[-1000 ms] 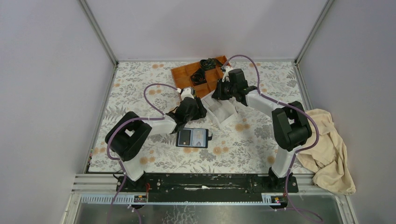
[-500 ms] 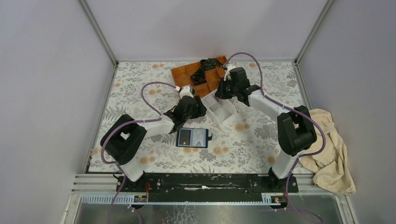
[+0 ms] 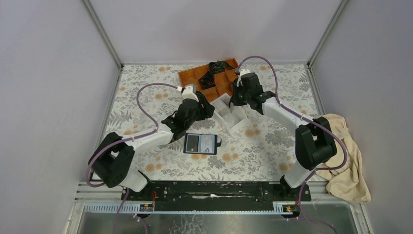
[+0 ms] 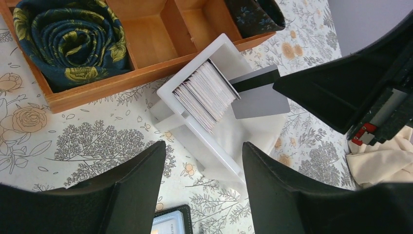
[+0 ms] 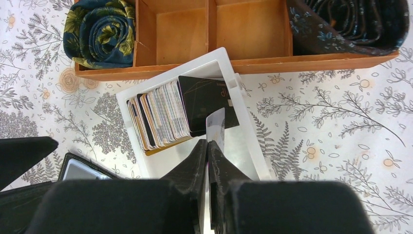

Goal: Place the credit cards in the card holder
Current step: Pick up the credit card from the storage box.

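Observation:
The credit cards [image 5: 160,117] stand in a stack inside a white open-top box [image 5: 243,141], also seen in the left wrist view [image 4: 204,90]. My right gripper [image 5: 208,142] is shut on one grey card with a black stripe [image 4: 258,97], held edge-on [image 5: 215,127] just above the box. The black card holder [image 3: 200,144] lies open on the floral table, in front of the box; its corner shows in the left wrist view [image 4: 170,222]. My left gripper [image 4: 203,151] is open and empty, above the box's near end and the holder's far edge.
An orange wooden compartment tray [image 3: 195,77] with rolled dark ties [image 4: 73,41] stands just behind the box. A beige cloth [image 3: 343,156] lies off the table's right edge. The two grippers are close together over the box [image 3: 229,117].
My left arm has risen, lifting its gripper higher above the table. My right gripper has shifted slightly right and back at the box.

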Controlling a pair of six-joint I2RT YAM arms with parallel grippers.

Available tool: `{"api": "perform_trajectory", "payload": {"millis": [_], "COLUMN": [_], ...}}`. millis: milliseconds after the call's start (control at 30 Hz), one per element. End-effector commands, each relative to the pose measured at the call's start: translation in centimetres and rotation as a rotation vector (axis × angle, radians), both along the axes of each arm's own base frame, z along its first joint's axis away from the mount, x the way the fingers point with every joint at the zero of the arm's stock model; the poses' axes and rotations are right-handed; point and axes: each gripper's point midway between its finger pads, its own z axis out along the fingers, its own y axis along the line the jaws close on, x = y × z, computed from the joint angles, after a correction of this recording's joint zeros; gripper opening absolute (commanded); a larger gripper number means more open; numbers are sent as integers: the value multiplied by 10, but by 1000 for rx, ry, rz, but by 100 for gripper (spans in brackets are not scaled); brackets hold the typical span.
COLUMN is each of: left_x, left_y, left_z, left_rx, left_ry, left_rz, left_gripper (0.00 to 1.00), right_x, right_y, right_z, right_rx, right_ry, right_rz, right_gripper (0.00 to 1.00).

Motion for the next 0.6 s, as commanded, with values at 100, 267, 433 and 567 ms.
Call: {"api": "perform_trajectory", "payload": {"millis": [100,267,433,567], "left_x": [-13,-19,-25,-36], "left_y": [8,5,0,-7], "left_z": [15,22,35,46], "left_rx": [35,30,-6,-42], "left_ry": [-44,-60,-94,-133], "left_rz": [1,-21,-63,-134], "left_gripper": [67,67,68,68], "right_x": [-4,-12,-26,-45], "right_y": [-7,-12,-18,-20], "right_z": [27,30,42,53], "right_rx": [-32,-34,-19,16], "right_ry": [-69,-78,-93,-99], "right_rz": [-13,-15,-9,10], "right_gripper": [0,0,0,0]}}
